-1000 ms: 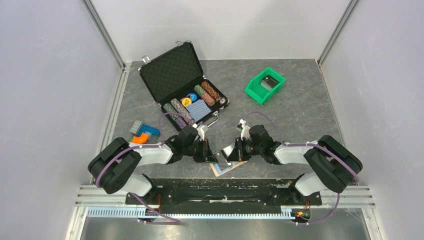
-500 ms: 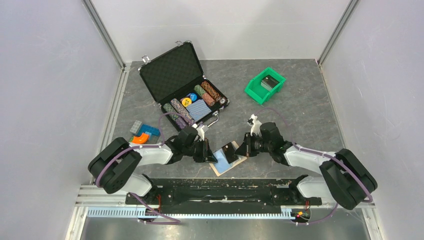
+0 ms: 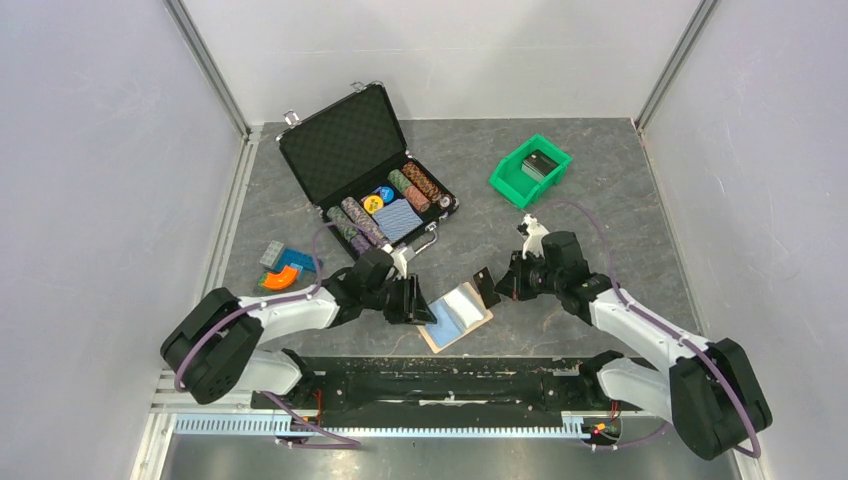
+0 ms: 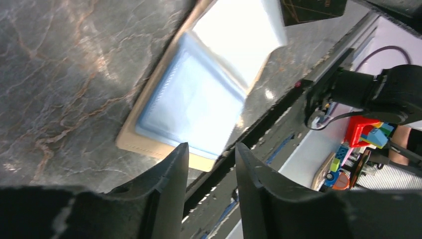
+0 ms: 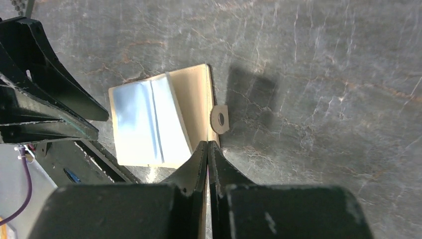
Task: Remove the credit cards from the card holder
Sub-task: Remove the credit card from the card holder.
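three views show the wallet [image 3: 462, 312]: it lies spread open on the counter [image 3: 600, 220] near the front edge, between the two arms, with its pale blue inner faces up. only the overhead view sets it against the rest, well apart from the black case [image 3: 345, 150] of poker chips [image 3: 385, 215] and from the green bin [image 3: 508, 180].

the left wrist view shows the left jaws spread with nothing between them, just over one edge of the wallet [image 4: 189, 99]. at the top of that view a dark card [image 4: 313, 6] shows its flat face.

the right wrist view gives that card only edge-on, a thin line pinched between the right jaws. its shadow falls on the counter beside the small tab [image 5: 219, 119] of the wallet [image 5: 144, 124]. from above, the card [image 3: 484, 287] sits just beside the wallet's far right corner.
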Motion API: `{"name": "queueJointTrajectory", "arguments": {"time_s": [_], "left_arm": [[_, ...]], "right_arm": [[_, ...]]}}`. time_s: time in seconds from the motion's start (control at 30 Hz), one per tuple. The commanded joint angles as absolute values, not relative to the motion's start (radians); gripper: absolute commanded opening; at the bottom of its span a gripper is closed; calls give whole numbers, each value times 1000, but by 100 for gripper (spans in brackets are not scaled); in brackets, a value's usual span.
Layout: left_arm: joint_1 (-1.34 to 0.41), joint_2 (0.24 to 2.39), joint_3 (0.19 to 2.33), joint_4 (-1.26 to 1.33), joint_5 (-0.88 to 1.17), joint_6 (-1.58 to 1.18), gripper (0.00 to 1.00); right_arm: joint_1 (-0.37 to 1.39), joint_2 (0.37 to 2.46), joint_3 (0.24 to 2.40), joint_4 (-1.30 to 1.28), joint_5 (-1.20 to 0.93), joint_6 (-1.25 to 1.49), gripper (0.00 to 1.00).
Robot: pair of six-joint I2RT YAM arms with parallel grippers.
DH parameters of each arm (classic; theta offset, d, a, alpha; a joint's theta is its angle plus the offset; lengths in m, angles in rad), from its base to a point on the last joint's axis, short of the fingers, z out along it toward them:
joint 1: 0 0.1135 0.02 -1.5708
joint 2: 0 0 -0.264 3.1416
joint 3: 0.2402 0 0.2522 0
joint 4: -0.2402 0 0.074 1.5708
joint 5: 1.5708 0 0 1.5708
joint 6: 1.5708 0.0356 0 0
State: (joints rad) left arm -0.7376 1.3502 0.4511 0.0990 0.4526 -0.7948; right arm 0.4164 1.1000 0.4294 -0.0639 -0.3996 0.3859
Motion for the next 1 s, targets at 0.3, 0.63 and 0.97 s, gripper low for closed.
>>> {"name": "queueJointTrajectory", "arguments": {"time_s": [0.3, 0.63, 0.97], "left_arm": [[-742, 1155, 718, -165, 464, -662, 64], [-742, 1183, 781, -162, 561, -580, 70], [-742, 1212, 800, -136, 629, -551, 68]], "right_arm": [[410, 1045, 621, -201, -779, 224, 0], [415, 1023, 525, -42, -1008, 308, 0], [439, 1019, 506, 40, -1029, 366, 0]]}}
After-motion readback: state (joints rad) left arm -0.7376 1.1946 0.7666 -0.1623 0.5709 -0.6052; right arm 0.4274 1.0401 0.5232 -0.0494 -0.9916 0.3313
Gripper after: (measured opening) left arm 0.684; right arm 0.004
